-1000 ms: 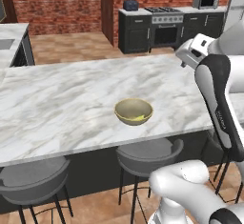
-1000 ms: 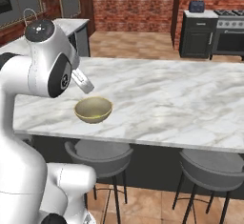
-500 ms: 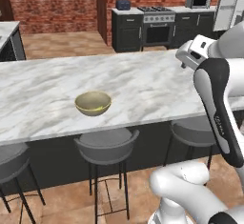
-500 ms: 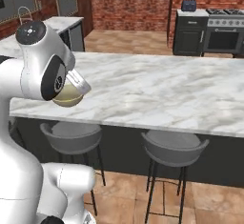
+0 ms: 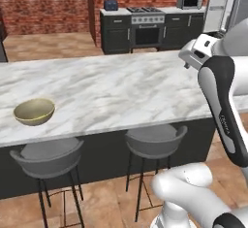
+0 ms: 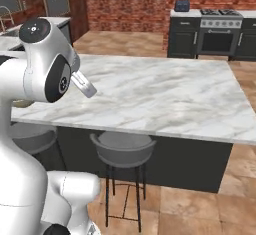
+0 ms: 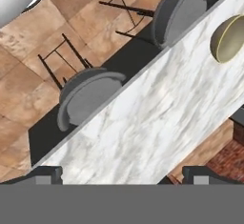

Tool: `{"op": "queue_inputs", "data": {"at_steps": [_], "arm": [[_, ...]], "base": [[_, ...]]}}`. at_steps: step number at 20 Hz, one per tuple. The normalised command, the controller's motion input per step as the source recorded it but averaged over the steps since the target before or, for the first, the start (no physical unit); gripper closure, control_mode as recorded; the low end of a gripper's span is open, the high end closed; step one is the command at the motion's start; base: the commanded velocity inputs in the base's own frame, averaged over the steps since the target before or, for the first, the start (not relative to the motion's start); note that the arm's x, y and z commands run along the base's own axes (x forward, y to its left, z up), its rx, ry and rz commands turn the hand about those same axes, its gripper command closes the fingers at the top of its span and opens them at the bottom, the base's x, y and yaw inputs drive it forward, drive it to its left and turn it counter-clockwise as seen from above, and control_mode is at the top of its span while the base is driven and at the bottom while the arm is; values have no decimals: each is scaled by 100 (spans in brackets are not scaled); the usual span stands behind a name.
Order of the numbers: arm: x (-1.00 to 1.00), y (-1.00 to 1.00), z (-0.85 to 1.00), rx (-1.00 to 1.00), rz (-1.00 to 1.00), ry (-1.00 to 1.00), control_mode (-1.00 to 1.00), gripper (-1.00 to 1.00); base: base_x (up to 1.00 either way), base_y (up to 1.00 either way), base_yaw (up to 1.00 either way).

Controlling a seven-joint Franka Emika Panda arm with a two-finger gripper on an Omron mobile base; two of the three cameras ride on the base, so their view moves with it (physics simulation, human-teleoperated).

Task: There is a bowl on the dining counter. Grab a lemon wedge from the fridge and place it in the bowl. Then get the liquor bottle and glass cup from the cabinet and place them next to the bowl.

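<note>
A white robot arm holds its gripper (image 7: 122,173) high over the near edge of the dining counter (image 5: 121,89), jaws spread wide with nothing between them; the two dark fingertips (image 7: 45,174) rise well apart at the bottom of the hand view, and bare marble shows in the gap. The tan-yellow bowl (image 5: 34,112) sits on the counter well off to the gripper's side, near the counter's front edge; in the left base view it lies far to the left while the gripper's hand end hangs at the upper right above the slab, and in the hand view the bowl (image 7: 228,39) appears at the upper right corner, partly cut by the frame. Its hollow is only partly visible, and whether anything lies inside cannot be told. Below the gripper, two grey bar stools (image 5: 155,142) are tucked against the counter's dark base, one of them just under the bowl's stretch of counter (image 5: 47,158). The terracotta tile floor (image 6: 190,204) spreads beneath them. Beyond the far side of the counter, away from the gripper, a steel range (image 5: 147,25) stands among low black cabinets (image 5: 116,33) against a red brick wall (image 6: 127,4), with a microwave (image 5: 189,0) on the worktop to the right.
</note>
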Motion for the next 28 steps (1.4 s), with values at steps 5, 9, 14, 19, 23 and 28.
{"op": "queue_inputs", "data": {"at_steps": [5,9,14,19,23,28], "arm": [[0,0,0,0,0,0,100,-100],[0,0,0,0,0,0,100,-100],[0,0,0,0,0,0,100,-100],[0,0,0,0,0,0,100,-100],[0,0,0,0,0,0,100,-100],[0,0,0,0,0,0,100,-100]], "base": [[0,-100,0],[0,-100,0],[0,-100,0],[14,-100,0],[36,-100,0],[45,-100,0]]}}
